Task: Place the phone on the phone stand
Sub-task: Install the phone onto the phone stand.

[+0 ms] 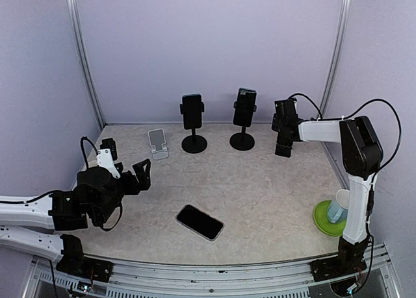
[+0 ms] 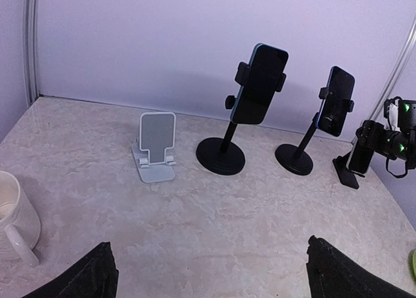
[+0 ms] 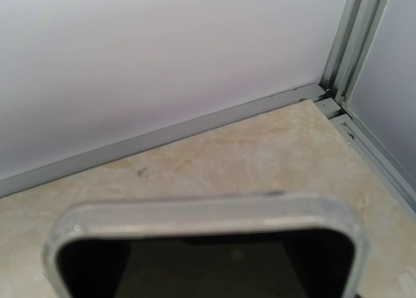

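My right end effector (image 1: 284, 142) is clamped on the clear-cased phone (image 3: 208, 262), roughly upright at the table's (image 1: 273, 194) far right beside the black stands (image 1: 242, 141), while my left end effector (image 1: 125, 159), fingers spread wide, hovers near the white stand (image 1: 156, 144).

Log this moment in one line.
left end effector open | right end effector gripping phone, back right | white stand empty | second phone flat
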Controlling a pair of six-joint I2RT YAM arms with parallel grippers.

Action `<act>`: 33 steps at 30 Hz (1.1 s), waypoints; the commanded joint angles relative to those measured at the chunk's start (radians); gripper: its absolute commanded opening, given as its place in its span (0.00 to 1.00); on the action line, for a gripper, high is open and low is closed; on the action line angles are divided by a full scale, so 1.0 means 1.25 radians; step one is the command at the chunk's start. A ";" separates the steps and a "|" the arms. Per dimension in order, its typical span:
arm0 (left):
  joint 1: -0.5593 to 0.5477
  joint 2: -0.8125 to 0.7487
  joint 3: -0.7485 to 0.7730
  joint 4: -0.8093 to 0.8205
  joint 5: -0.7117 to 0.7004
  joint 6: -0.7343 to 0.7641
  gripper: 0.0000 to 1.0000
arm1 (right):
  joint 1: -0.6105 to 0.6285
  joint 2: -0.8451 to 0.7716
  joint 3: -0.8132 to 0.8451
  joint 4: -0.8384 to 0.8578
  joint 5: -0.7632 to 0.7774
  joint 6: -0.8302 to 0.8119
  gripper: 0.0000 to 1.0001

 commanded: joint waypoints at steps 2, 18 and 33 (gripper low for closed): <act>-0.005 -0.013 -0.009 -0.010 -0.011 -0.008 0.99 | -0.011 0.001 0.024 -0.008 0.006 0.021 0.67; -0.005 -0.015 -0.015 -0.004 -0.007 -0.008 0.99 | -0.017 -0.033 -0.006 -0.017 -0.003 0.054 0.86; -0.011 -0.017 -0.014 -0.003 -0.001 -0.016 0.99 | -0.019 -0.126 -0.013 -0.037 -0.072 0.003 1.00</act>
